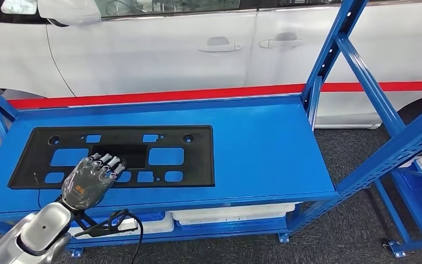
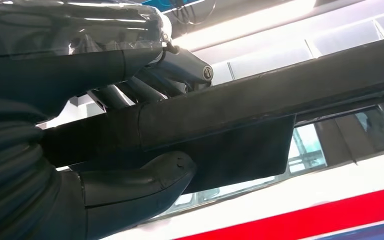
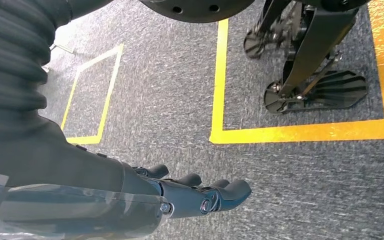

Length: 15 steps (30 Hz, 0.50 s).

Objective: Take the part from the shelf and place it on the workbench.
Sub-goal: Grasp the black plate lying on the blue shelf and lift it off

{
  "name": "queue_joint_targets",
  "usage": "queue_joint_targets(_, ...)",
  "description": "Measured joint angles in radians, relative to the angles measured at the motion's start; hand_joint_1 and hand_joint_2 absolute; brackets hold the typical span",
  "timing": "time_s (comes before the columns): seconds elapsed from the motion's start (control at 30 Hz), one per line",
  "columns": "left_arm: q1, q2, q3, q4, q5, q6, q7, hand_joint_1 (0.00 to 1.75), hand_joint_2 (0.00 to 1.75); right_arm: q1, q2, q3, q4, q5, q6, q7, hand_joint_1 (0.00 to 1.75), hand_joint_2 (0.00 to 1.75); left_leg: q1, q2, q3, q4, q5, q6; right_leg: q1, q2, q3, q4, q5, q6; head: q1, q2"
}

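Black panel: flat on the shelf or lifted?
Near edge lifted. In the left wrist view the left hand grips the black panel, thumb under, background visible beneath. Far edge: cannot tell.

- The left arm (image 1: 35, 231) comes in from the lower left, silver forearm angled up and forward.
- The left hand (image 1: 90, 179) lies palm down with fingers (image 1: 107, 161) stretched forward over the part (image 1: 115, 157); in the left wrist view the thumb (image 2: 145, 177) sits under the part's edge and the fingers above it, pinching it.
- The right hand (image 3: 195, 192) hangs over the floor, fingers loosely extended and holding nothing.
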Motion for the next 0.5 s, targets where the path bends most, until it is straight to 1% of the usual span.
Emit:
queue_joint_targets(0.03,0.0,0.002,0.0,-0.002,0.001,0.002,0.003,1.75,1.75,0.0,0.001,0.0,0.0,-0.001,0.0,0.0,0.0,1.75,-0.004,0.0,0.045,-0.07,0.008,0.007,0.002,0.0,-0.005,0.002,0.006,0.004,0.0,0.0)
queue_joint_targets(0.07,0.0,0.005,0.0,-0.005,0.001,0.005,0.007,1.75,1.75,0.002,0.002,0.0,0.0,-0.003,0.0,-0.001,0.0,1.75,-0.008,-0.001,0.076,-0.121,0.009,0.012,0.002,0.0,-0.009,0.003,0.012,0.009,0.0,0.0)
queue_joint_targets(0.1,0.001,0.008,0.0,-0.01,0.0,0.009,0.01,1.75,1.75,0.004,0.003,-0.001,0.0,-0.006,-0.001,-0.002,0.0,1.75,-0.012,-0.001,0.089,-0.148,0.005,0.016,0.002,0.0,-0.011,0.002,0.019,0.015,0.0,0.0)
queue_joint_targets(0.13,0.004,0.011,0.0,-0.017,-0.003,0.013,0.014,1.75,1.75,0.007,0.004,-0.003,0.001,-0.01,-0.002,-0.004,0.0,1.75,-0.015,-0.001,0.089,-0.155,0.009,0.02,0.0,0.0,-0.012,-0.001,0.027,0.021,0.0,0.0)
queue_joint_targets(0.17,0.007,0.014,-0.001,-0.023,-0.008,0.016,0.017,1.75,1.75,0.011,0.004,-0.006,0.001,-0.013,-0.003,-0.006,0.0,1.75,-0.013,0.0,0.084,-0.158,0.018,0.025,0.0,0.001,-0.014,-0.002,0.031,0.028,0.0,0.0)
queue_joint_targets(0.2,0.01,0.016,-0.001,-0.031,-0.013,0.018,0.019,1.75,1.75,0.015,0.005,-0.009,0.001,-0.017,-0.005,-0.009,0.0,1.75,-0.011,0.002,0.079,-0.163,0.028,0.032,-0.002,0.001,-0.018,0.003,0.021,0.033,0.0,0.0)
queue_joint_targets(0.23,0.012,0.017,-0.002,-0.039,-0.018,0.019,0.021,1.75,1.75,0.019,0.006,-0.012,0.002,-0.021,-0.006,-0.011,0.0,1.75,-0.009,0.004,0.071,-0.167,0.04,0.04,-0.002,0.001,-0.027,0.024,-0.007,0.038,0.0,0.0)
queue_joint_targets(0.27,0.015,0.017,-0.003,-0.047,-0.021,0.021,0.022,1.75,1.75,0.023,0.007,-0.015,0.002,-0.025,-0.007,-0.014,0.0,1.75,-0.007,0.006,0.062,-0.17,0.052,0.047,-0.004,0.0,-0.04,0.062,-0.05,0.043,0.0,0.0)
queue_joint_targets(0.3,0.016,0.017,-0.005,-0.054,-0.023,0.022,0.022,1.75,1.75,0.026,0.009,-0.019,0.003,-0.029,-0.008,-0.018,0.0,1.75,-0.008,0.007,0.05,-0.17,0.061,0.052,-0.006,0.0,-0.058,0.118,-0.101,0.046,0.0,0.0)
queue_joint_targets(0.33,0.017,0.018,-0.006,-0.06,-0.023,0.023,0.021,1.75,1.75,0.029,0.01,-0.022,0.003,-0.034,-0.01,-0.019,0.0,1.75,-0.009,0.008,0.037,-0.169,0.071,0.054,-0.008,0.0,-0.075,0.183,-0.143,0.05,0.0,0.0)
queue_joint_targets(0.37,0.018,0.018,-0.008,-0.066,-0.024,0.023,0.018,1.75,1.75,0.032,0.012,-0.026,0.004,-0.038,-0.013,-0.021,0.0,1.75,-0.01,0.008,0.024,-0.167,0.079,0.054,-0.01,0.0,-0.085,0.238,-0.164,0.053,0.0,0.0)
queue_joint_targets(0.4,0.018,0.018,-0.01,-0.07,-0.024,0.023,0.016,1.75,1.75,0.033,0.014,-0.029,0.004,-0.042,-0.016,-0.022,0.0,1.75,-0.011,0.008,0.01,-0.164,0.088,0.053,-0.011,0.0,-0.084,0.269,-0.163,0.056,0.0,0.0)
queue_joint_targets(0.43,0.018,0.018,-0.013,-0.074,-0.024,0.023,0.013,1.75,1.75,0.034,0.015,-0.032,0.004,-0.044,-0.018,-0.023,0.0,1.75,-0.011,0.009,-0.005,-0.16,0.096,0.051,-0.012,0.0,-0.066,0.268,-0.141,0.057,0.0,0.0)
queue_joint_targets(0.47,0.018,0.018,-0.015,-0.079,-0.023,0.023,0.011,1.75,1.75,0.034,0.015,-0.035,0.004,-0.045,-0.02,-0.023,0.0,1.75,-0.011,0.009,-0.018,-0.155,0.102,0.049,-0.012,0.0,-0.03,0.23,-0.112,0.055,0.0,0.0)
queue_joint_targets(0.5,0.018,0.018,-0.017,-0.084,-0.023,0.024,0.01,1.75,1.75,0.034,0.015,-0.037,0.004,-0.046,-0.021,-0.023,0.0,1.75,-0.011,0.01,-0.029,-0.15,0.108,0.046,-0.012,0.0,0.019,0.168,-0.09,0.052,0.0,0.0)
